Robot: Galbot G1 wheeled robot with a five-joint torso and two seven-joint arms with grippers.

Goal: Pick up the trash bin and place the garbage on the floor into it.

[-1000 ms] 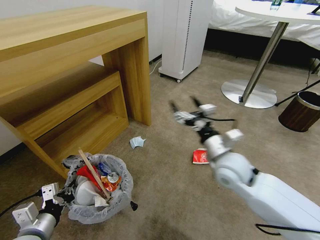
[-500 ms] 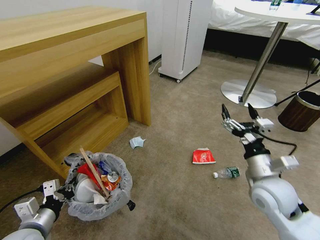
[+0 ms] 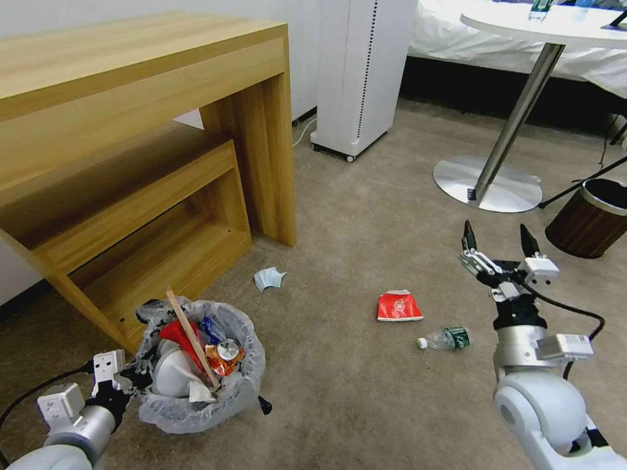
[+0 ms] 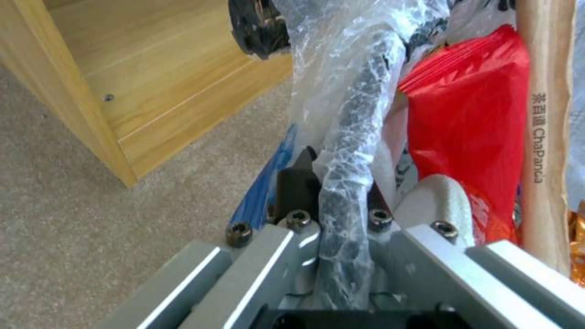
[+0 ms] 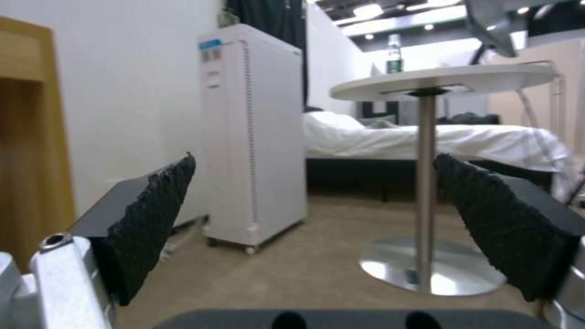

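Note:
The trash bin (image 3: 196, 398), black with a crinkly white bag, sits low at the near left. My left gripper (image 3: 132, 378) is shut on its rim. In the left wrist view the gripper (image 4: 338, 183) pinches the bagged rim (image 4: 359, 114). Inside the bin lie a red wrapper (image 4: 469, 114), a wooden stick (image 3: 191, 339), a white slipper and an orange packet. On the floor (image 3: 353, 391) lies more garbage: a pale blue mask (image 3: 268, 278), a red wrapper (image 3: 398, 305) and a clear bottle (image 3: 446, 339). My right gripper (image 3: 499, 241) is open, raised to the right of the bottle.
A wooden desk (image 3: 130, 130) with a low shelf stands behind the bin. A white upright appliance (image 3: 362, 72) is at the back. A round table's metal base (image 3: 488, 183) and a brown wood-pattern bin (image 3: 591, 219) are at the far right.
My right arm has swung from the middle to the right and drawn back, uncovering the bottle. The bin and my left gripper have shifted slightly to the right.

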